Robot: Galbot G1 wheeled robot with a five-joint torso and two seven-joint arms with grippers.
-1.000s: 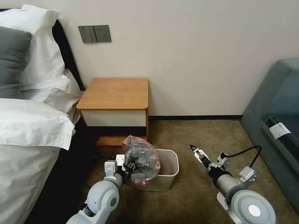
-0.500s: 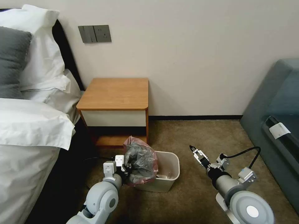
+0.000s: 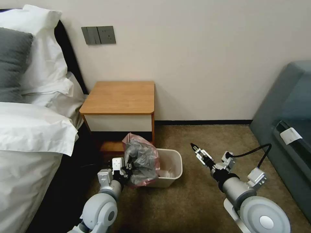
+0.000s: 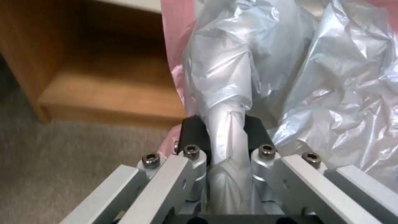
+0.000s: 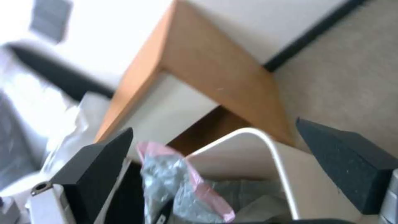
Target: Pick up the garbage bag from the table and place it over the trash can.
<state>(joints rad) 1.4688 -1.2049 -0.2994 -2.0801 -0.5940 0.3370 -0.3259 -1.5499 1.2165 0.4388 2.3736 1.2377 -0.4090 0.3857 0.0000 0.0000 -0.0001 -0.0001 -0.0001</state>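
The garbage bag (image 3: 141,160), crinkled grey with a pink outer layer, stands bunched over the left end of the trash can (image 3: 170,168) on the carpet. My left gripper (image 3: 128,169) is shut on a twisted grey fold of the garbage bag (image 4: 248,62), pinched between the black pads (image 4: 191,132) of the left gripper (image 4: 224,130). To the can's right, my right gripper (image 3: 195,149) hovers open and apart from it. In the right wrist view the right gripper (image 5: 215,127) faces the trash can's rim (image 5: 265,140) and the garbage bag (image 5: 178,180). The table (image 3: 121,97) stands behind, its top bare.
A bed with white sheets and pillows (image 3: 29,129) runs along the left. A grey-green sofa (image 3: 288,129) sits at the right. Brown carpet (image 3: 201,139) lies open between the can and the sofa. The table's lower shelf (image 4: 104,90) is just behind the bag.
My left gripper has pulled the bag left and away from me, and the trash can has slid along with it. The right gripper has also shifted a little left and forward.
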